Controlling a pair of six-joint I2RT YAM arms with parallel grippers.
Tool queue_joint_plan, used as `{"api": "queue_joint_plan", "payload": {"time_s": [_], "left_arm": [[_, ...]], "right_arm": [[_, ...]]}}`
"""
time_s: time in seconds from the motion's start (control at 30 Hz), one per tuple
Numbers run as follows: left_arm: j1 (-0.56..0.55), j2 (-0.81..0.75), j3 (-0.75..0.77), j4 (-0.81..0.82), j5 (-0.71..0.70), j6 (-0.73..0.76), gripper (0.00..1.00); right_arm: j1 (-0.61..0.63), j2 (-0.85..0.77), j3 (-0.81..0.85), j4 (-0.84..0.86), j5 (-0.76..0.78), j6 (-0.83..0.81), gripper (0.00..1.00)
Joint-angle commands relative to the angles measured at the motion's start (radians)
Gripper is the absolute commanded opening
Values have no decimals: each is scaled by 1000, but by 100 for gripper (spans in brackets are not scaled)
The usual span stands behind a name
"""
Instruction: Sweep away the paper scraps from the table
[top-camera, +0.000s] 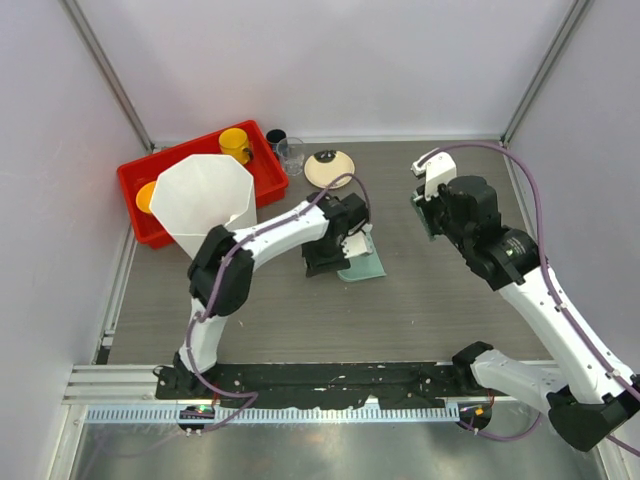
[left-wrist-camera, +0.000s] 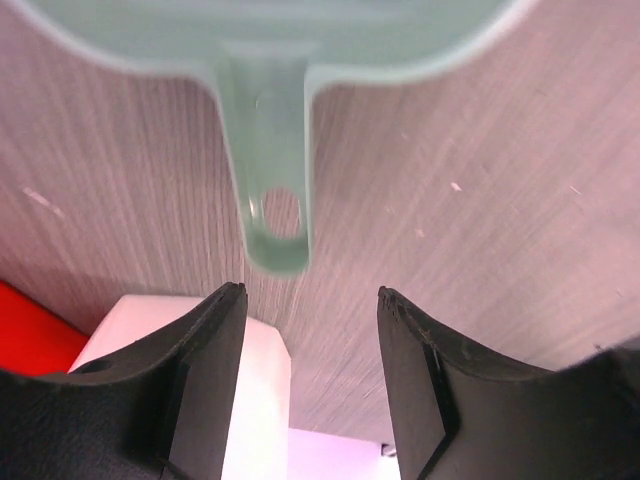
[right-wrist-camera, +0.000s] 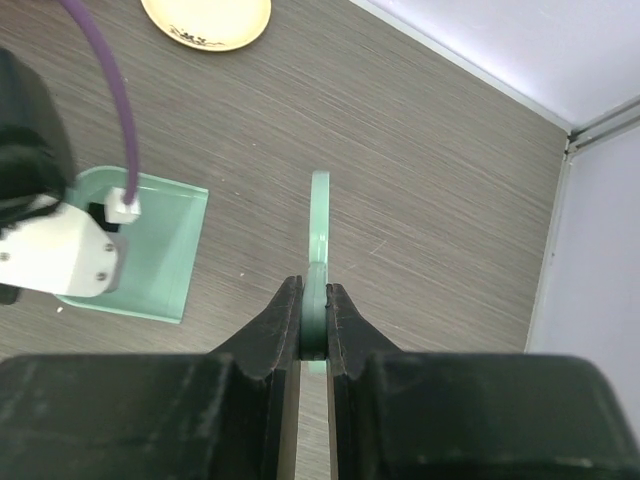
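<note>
The left gripper (left-wrist-camera: 310, 293) hangs released by the mint dustpan (left-wrist-camera: 270, 140). The right gripper (right-wrist-camera: 314, 292) clenches a thin green tool (right-wrist-camera: 319, 215). Marks on the plate (right-wrist-camera: 205, 18) are unreadable.

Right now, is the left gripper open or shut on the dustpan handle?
Open. Left wrist view: the left gripper stands wide, and the dustpan handle lies beyond its fingertips, not between them.

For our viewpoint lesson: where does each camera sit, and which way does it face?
Top external: high behind, looking down on the table; left arm, right arm show.
Left wrist: over the open left gripper, facing the dustpan handle.
Right wrist: behind the right gripper, shut on a green tool.
Shared: all see the dustpan.
</note>
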Motion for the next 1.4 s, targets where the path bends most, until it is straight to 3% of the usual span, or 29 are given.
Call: {"api": "queue_joint_plan", "payload": {"time_s": [0.0,0.13,0.3,0.5,0.6,0.77,0.93,0.97,1.03,1.1,1.13,1.17,1.23,1.27,1.37], "left_arm": [[30,-253,67,-86,189,56,58],[83,-381,122,-134,282,56,58],[232,-516,193,-194,363,3,58],[455,-686,185,-128,371,-74,58],[534,-749,161,-98,361,-88,59],[648,-830,176,-124,375,-105,60],[725,-870,159,-114,319,-135,67],[746,-879,151,-108,299,-145,71],[769,-890,142,-86,247,-172,72],[810,-905,133,-66,214,-197,85],[826,-909,128,-42,181,-223,97],[856,-915,122,-28,167,-240,100],[901,-930,82,36,95,-284,100],[927,-936,64,62,61,-298,100],[984,-950,-30,182,-46,-353,100]], "right_arm": [[53,32,-4,19,126,-91,1],[137,45,-93,79,205,-188,1],[246,60,-148,151,102,-141,1],[439,43,-365,525,194,-262,1],[508,101,-398,593,290,-311,1],[557,216,-405,602,330,-305,1],[602,258,-403,621,226,-266,3],[611,264,-391,612,219,-257,7],[614,285,-368,543,194,-224,32],[619,307,-328,457,148,-201,51],[619,311,-317,435,143,-173,55],[622,310,-299,415,137,-159,66],[623,296,-285,375,119,-144,69],[623,287,-276,366,78,-133,86],[623,223,-270,372,-1,-124,87]]}}
